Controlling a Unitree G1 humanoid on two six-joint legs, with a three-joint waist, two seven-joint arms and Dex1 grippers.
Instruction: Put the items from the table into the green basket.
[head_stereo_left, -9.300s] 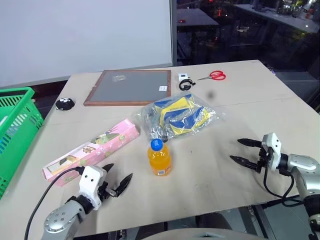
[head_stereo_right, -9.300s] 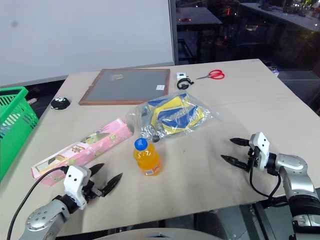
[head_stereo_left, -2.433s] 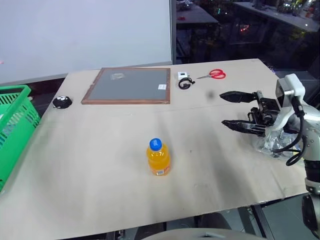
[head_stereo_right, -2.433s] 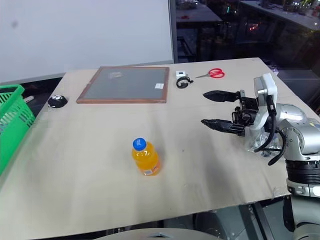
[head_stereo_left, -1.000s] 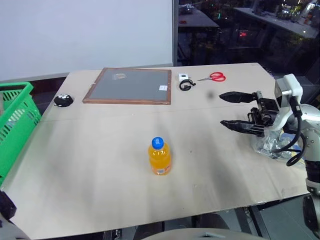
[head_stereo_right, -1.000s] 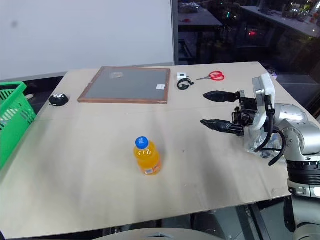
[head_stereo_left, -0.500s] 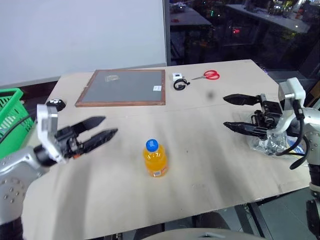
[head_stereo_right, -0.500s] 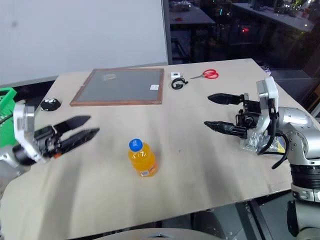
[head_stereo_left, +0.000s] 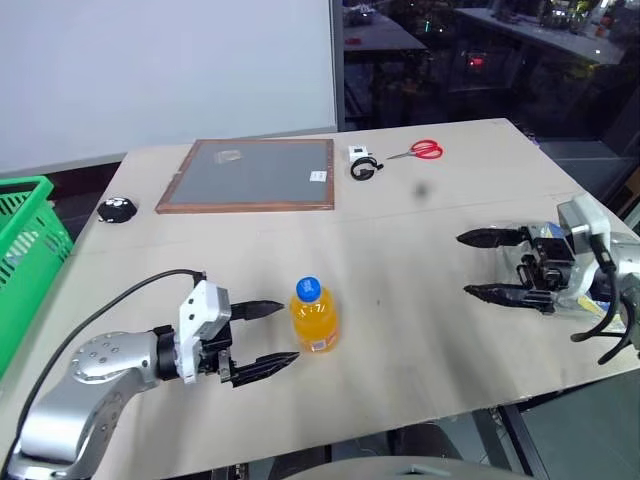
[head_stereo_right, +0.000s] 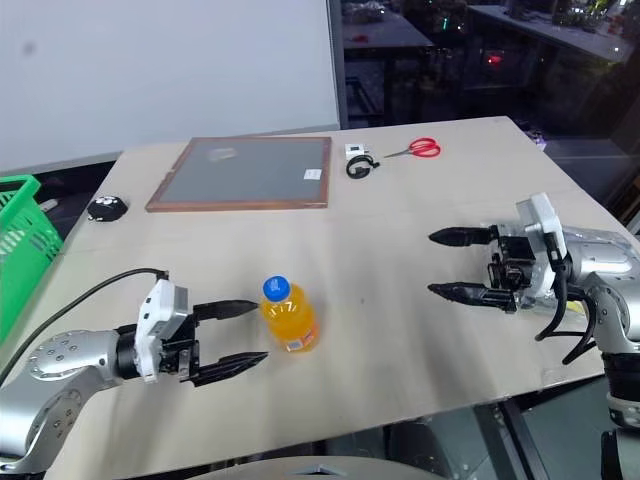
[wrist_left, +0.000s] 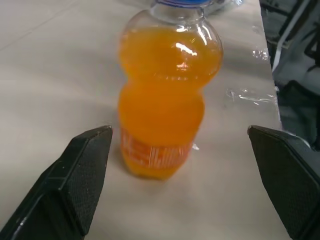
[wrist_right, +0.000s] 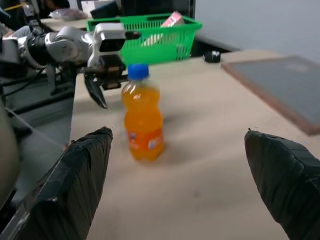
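The small orange-drink bottle (head_stereo_left: 314, 317) with a blue cap stands upright on the beige table (head_stereo_left: 420, 330) near its front. My left gripper (head_stereo_left: 288, 332) is open just left of the bottle, pointing at it; its fingers (wrist_left: 85, 170) stop just short of the bottle (wrist_left: 165, 100). My right gripper (head_stereo_left: 464, 265) is open and empty far to the right, pointing left. The green basket (head_stereo_left: 25, 250) sits off the table's left edge; in the right wrist view the basket (wrist_right: 145, 35) holds the pink box (wrist_right: 172, 20). A bit of the clear bag (head_stereo_left: 590, 292) shows behind my right hand.
A brown-framed grey board (head_stereo_left: 250, 175) lies at the back of the table, with red-handled scissors (head_stereo_left: 425, 151) and a small black-and-white item (head_stereo_left: 365, 165) to its right. A small black object (head_stereo_left: 116, 209) sits near the left edge.
My left gripper has swung in from the left and down to just beside the bottle. My right gripper has dropped lower and drawn a little to the right. Both stay open.
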